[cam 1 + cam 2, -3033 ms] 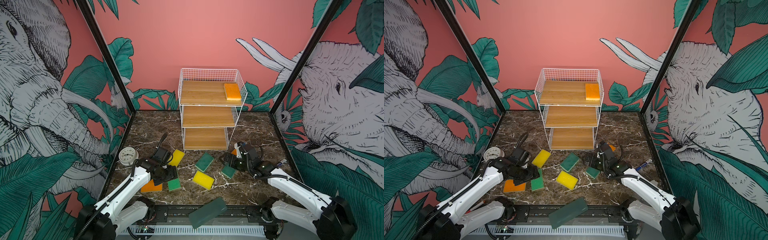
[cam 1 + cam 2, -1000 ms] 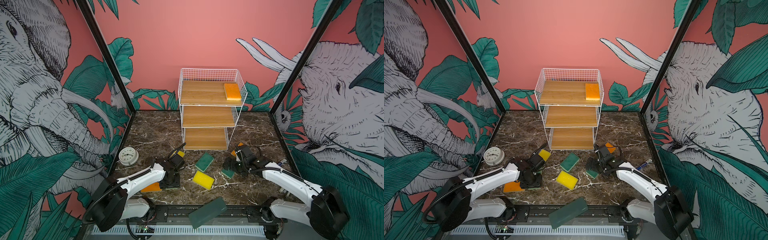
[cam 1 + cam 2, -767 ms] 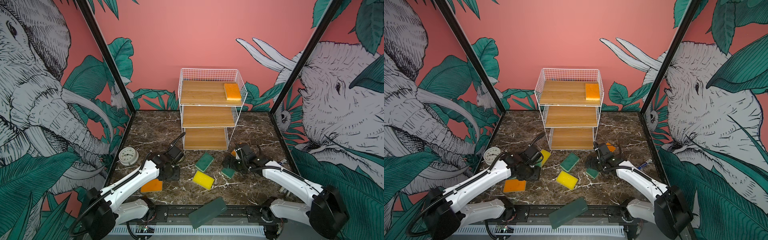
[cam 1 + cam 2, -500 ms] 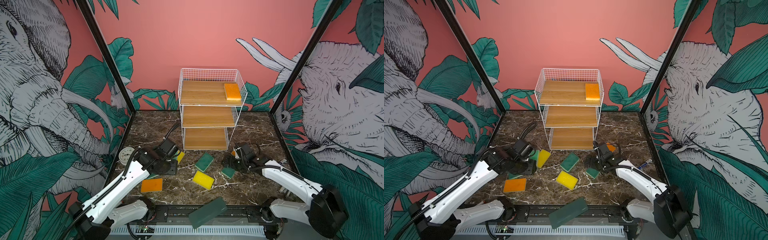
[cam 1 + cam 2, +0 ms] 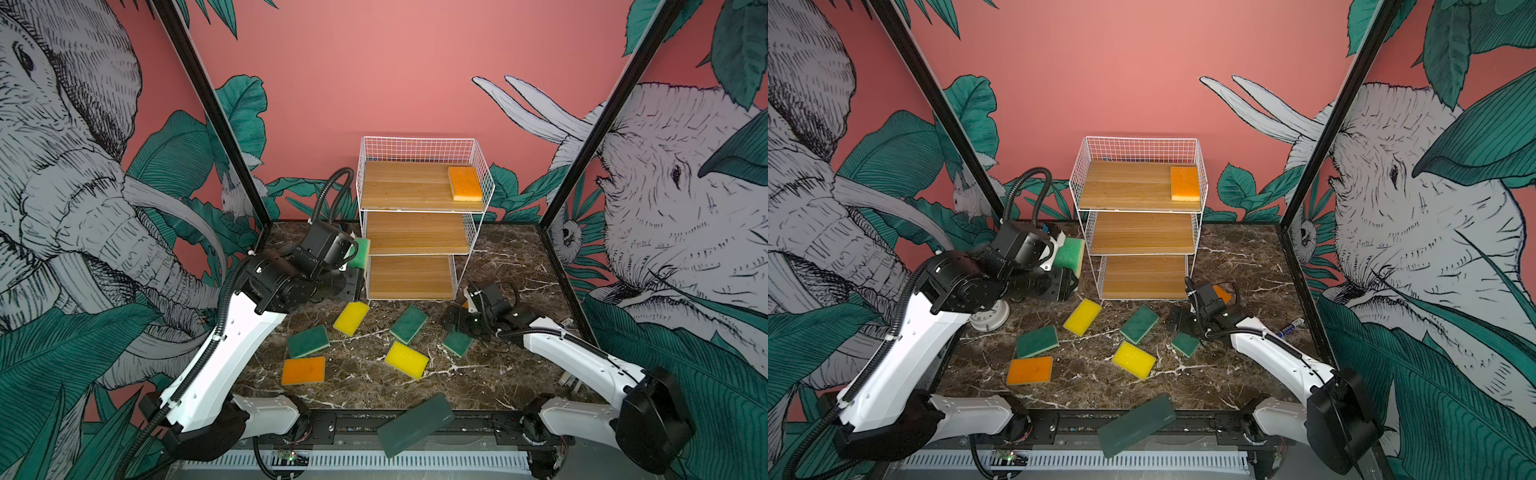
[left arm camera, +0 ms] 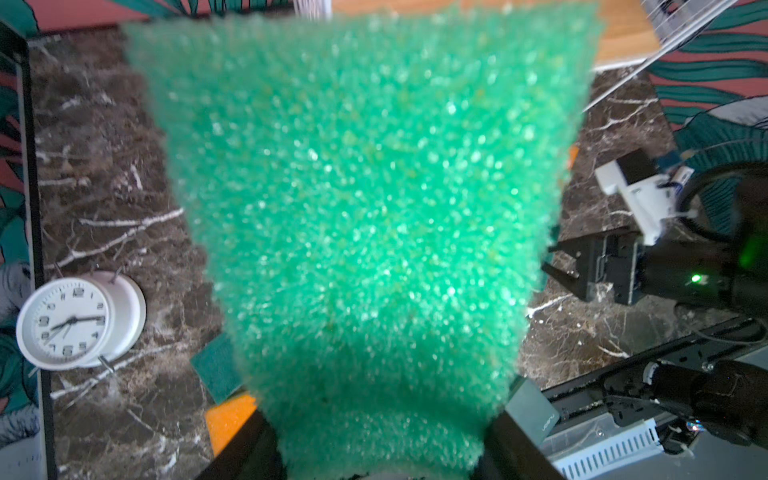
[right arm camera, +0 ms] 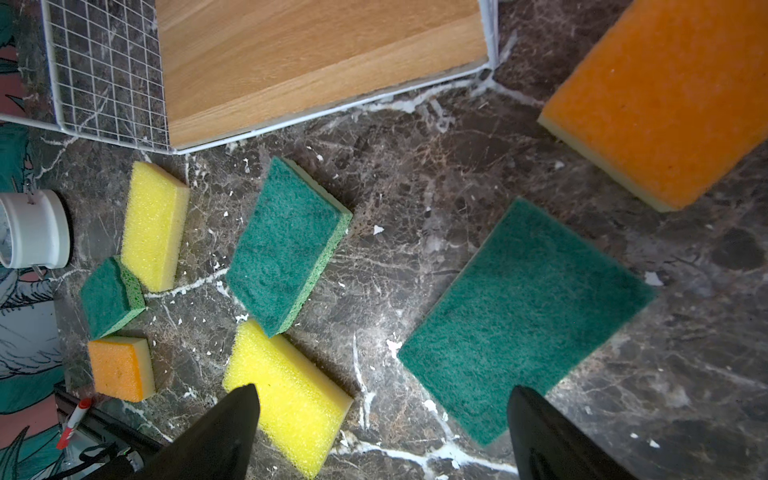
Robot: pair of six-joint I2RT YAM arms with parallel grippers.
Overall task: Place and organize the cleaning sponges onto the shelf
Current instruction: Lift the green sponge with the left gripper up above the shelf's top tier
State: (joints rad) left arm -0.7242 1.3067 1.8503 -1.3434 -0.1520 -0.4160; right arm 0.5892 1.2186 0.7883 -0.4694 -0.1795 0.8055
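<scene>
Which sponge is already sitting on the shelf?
The orange sponge, at the right end of the top board of the shelf. The rest lie on the marble table, except the light green sponge held in the left gripper.

Left wrist view: green sponge [image 6: 365, 232] blurred, fills most of frame, hides nearly all of shelf [image 6: 623, 37]. Right wrist view: orange sponge [image 7: 665, 99] cut by frame edge. In a top view, centre right: orange sponge [image 5: 1223, 294] mostly hidden behind right arm [image 5: 1266, 345].
</scene>
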